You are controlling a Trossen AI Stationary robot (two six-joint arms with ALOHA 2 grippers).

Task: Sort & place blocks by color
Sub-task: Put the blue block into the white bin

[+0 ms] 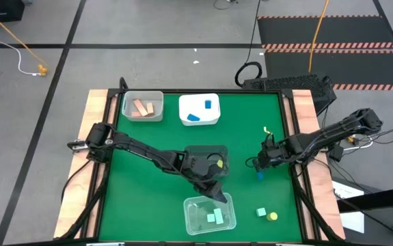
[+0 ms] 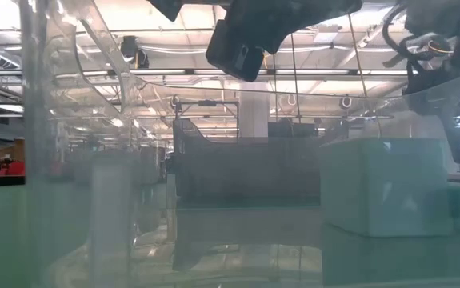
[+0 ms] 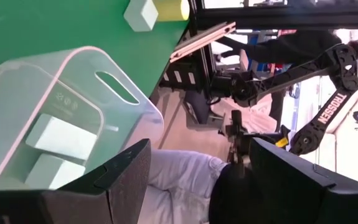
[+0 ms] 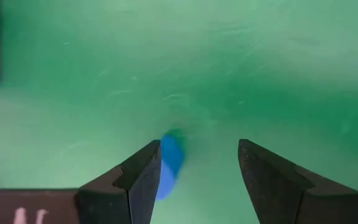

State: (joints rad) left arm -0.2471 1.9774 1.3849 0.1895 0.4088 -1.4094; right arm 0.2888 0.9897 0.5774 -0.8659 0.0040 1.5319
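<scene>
My left gripper (image 1: 214,192) (image 3: 200,149) hangs open over the far rim of a clear tray (image 1: 210,213) at the table's near edge. Two mint blocks (image 3: 60,137) rest flat on the tray's floor. My right gripper (image 1: 259,168) (image 4: 198,149) is open and points down at the table's right part. A small blue block (image 4: 171,162) (image 1: 260,175) lies on the green mat between its fingers, close against one finger. One loose mint block (image 1: 261,212) and one yellow block (image 1: 272,216) lie on the mat near the right near corner. My right gripper stands over the blue block (image 4: 170,167) from above, fingers pointing down. The block lies on the mat right beside one finger (image 4: 142,174). I cannot tell whether that finger touches it. The other finger is well clear of it.
A clear tray (image 1: 156,99) with salmon blocks and a white tray (image 1: 197,102) with blue blocks stand at the far edge. Wooden rails (image 1: 95,123) border the mat left and right. A small yellow piece (image 1: 265,128) is part of my right gripper. A dark grey tray stands in the middle.
</scene>
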